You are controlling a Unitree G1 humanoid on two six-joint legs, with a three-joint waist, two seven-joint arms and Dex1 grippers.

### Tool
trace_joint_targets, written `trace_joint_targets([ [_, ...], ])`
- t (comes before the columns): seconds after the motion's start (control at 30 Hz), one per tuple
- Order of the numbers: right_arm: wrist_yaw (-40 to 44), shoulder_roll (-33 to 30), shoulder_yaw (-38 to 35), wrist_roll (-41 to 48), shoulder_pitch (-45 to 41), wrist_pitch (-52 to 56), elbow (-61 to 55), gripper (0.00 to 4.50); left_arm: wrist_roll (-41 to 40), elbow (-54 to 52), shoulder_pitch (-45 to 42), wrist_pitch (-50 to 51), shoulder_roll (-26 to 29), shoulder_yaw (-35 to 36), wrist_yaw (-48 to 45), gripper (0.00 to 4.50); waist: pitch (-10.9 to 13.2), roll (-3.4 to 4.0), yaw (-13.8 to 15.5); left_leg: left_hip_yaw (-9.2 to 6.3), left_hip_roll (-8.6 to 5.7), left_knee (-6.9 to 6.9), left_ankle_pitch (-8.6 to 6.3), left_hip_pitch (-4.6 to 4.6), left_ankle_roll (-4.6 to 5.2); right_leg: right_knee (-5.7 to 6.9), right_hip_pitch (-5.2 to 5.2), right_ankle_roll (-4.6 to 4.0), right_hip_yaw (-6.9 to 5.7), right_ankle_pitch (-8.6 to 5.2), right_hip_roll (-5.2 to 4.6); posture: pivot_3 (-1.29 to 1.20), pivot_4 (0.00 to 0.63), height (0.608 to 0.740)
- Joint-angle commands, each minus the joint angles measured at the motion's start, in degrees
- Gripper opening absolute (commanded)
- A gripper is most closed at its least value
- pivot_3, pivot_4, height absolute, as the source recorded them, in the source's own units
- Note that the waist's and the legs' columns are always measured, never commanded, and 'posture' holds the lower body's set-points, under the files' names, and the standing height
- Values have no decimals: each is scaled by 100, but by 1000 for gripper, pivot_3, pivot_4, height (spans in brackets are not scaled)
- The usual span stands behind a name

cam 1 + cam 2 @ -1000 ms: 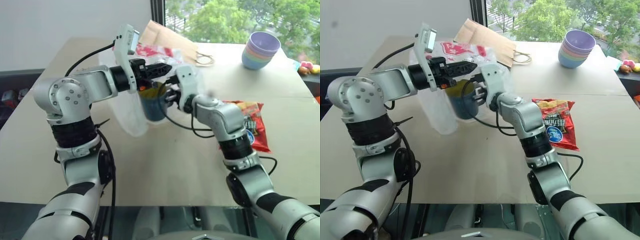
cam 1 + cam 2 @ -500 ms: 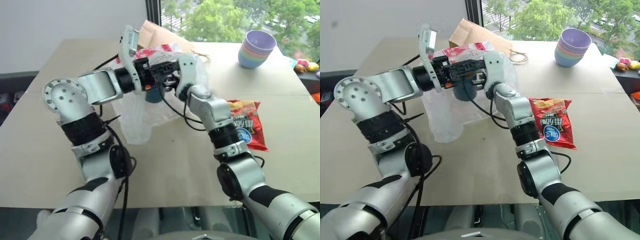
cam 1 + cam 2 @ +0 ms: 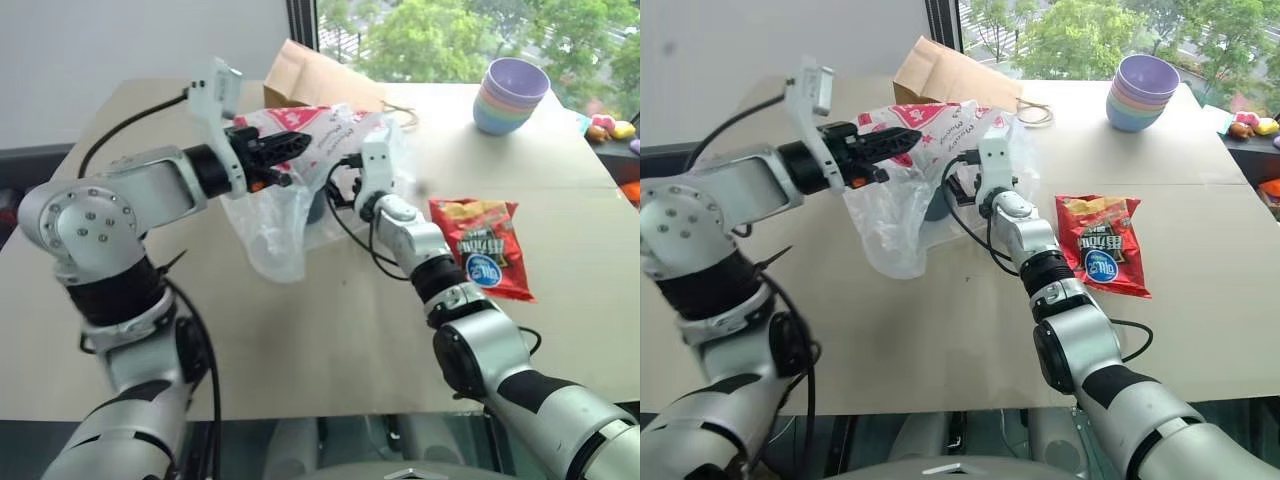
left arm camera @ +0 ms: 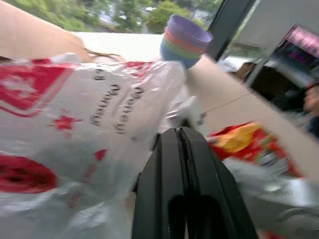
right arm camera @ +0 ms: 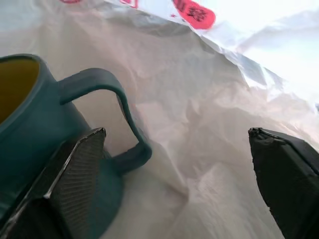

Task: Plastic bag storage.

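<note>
Shifted since a second ago: left gripper, fingers pressed together in front of the plastic bag, drawn leftward, empty above the table. Right gripper, previously closed, now spread wide beside teal cup inside the bag.

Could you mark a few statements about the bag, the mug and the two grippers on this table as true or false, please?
1. The left gripper pinches the plastic bag and holds it off the table. False: its fingers are shut on nothing, in front of the bag.
2. The right gripper is shut on the mug's handle. False: its fingers stand wide apart, and the handle of the mug is free.
3. The mug is teal outside and yellow inside. True.
4. The chip packet lies inside the bag. False: it lies flat on the table, on the robot's right of the bag.
5. The stack of bowls stands at the table's far right. True.
</note>
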Motion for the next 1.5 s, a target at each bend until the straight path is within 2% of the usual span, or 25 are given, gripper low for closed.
trace_joint_targets([
  [0.03,488,47,259,-17,259,288,-931,4500,861,-546,468,-1276,617,-846,-634,1680,0,0,47,-7,0,1,-4,-2,6,-1,0,0,-9,0,1,0,150,740],
  [0.13,578,-100,432,-131,553,615,-1595,4500,1409,-653,637,-1813,768,-1507,-765,2788,0,0,125,-23,-7,3,-9,-8,17,-6,7,-1,-28,-1,-7,0,150,740],
  [0.3,621,-723,566,-271,1206,1604,-3219,4500,2536,-181,344,-2446,675,-2569,-672,2788,1,1,239,-25,-18,9,-7,-14,20,-10,15,1,-44,-2,-13,0,150,740],
  [0.5,590,-1277,470,-135,1862,2831,-4978,4500,3921,856,-94,-3510,381,-3656,-775,2788,1,2,206,-8,-16,12,-6,-14,22,-8,15,2,-47,-4,-4,0,150,740],
  [0.7,283,-1437,104,7,2218,3772,-6323,4500,4383,1474,-395,-3895,-183,-3908,-1081,2788,2,4,213,0,-8,13,-6,-12,23,-3,13,2,-35,-4,7,0,150,740],
  [0.83,231,-1519,-104,195,2404,4247,-7129,4500,4955,1752,-569,-4081,-413,-4113,-1029,2788,2,3,238,0,-11,19,-6,-18,24,-6,15,5,-35,-5,5,0,150,740],
  [1.0,425,-1988,-124,362,2839,4598,-8151,4500,5872,2276,-720,-4536,-936,-4552,-669,2788,1,4,256,-1,-12,21,-6,-16,24,-3,15,4,-36,-5,5,0,150,740],
  [1.13,667,-2455,-176,429,3344,4176,-8798,4500,5965,2205,-666,-4308,-1325,-4432,-742,2788,2,4,255,0,-13,21,-7,-22,25,-8,15,6,-34,-6,4,0,150,740],
  [1.23,917,-3028,-119,368,3819,3968,-9270,4500,6164,2108,-598,-4280,-1461,-4414,-664,2788,2,4,229,1,-12,20,-7,-18,25,-8,15,7,-30,-7,6,0,150,740],
  [1.37,1218,-3356,-399,653,4361,3795,-9830,4500,6747,2549,-666,-4745,-1525,-4595,-231,2788,2,4,218,1,-11,21,-7,-11,26,-2,16,9,-25,-8,9,0,150,740],
  [1.5,1842,-3815,-662,974,5130,3356,-10356,4500,6805,2786,-675,-4742,-1802,-4422,-147,2788,2,4,252,1,-12,32,-7,-11,26,2,20,20,-22,-15,11,0,150,740],
])
